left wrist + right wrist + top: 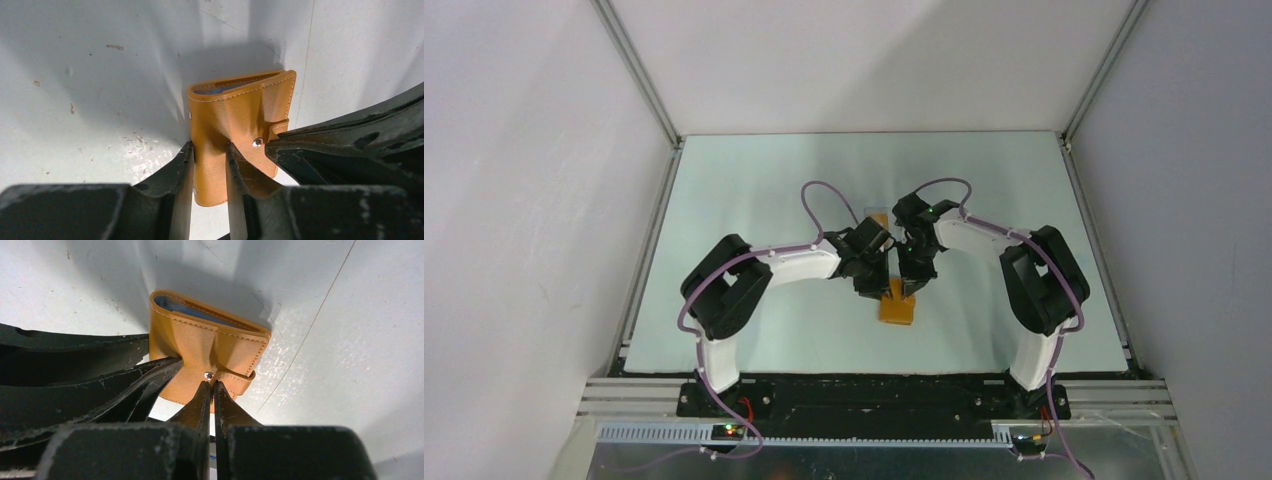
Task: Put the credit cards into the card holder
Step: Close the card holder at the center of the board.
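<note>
In left gripper point(209, 148): firm pinch on near left part of orange card holder point(235, 107), with puckered leather between fingers point(182, 170). Just right of it, right gripper point(210, 385): clenched, tips against snap stud point(209, 375); hold on strap point(237, 377) impossible to tell. Beyond both grippers: open far end of card holder, with edge of blue credit card point(167, 304) inside. Underneath: pale tabletop point(75, 100).
</note>
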Tool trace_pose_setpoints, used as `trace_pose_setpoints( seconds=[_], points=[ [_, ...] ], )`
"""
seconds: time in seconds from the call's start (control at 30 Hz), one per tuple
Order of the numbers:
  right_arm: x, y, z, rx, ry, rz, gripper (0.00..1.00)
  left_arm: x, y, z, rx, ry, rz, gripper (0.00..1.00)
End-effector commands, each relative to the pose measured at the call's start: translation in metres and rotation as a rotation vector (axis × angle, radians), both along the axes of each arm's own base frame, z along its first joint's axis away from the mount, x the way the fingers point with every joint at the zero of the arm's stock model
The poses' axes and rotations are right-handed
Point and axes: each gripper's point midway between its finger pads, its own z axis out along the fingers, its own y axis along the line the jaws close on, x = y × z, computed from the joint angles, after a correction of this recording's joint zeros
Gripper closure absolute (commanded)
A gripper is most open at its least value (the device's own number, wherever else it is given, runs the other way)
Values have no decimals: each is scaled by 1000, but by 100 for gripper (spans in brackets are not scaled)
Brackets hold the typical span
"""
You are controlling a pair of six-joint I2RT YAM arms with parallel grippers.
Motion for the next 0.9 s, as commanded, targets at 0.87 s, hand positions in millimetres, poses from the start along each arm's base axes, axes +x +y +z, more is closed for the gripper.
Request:
trace_pose_setpoints(
  seconds=[0.87],
  points=[
    [9, 13, 18, 43, -44, 4, 76, -4, 5, -22, 73, 7, -27, 78]
  ],
)
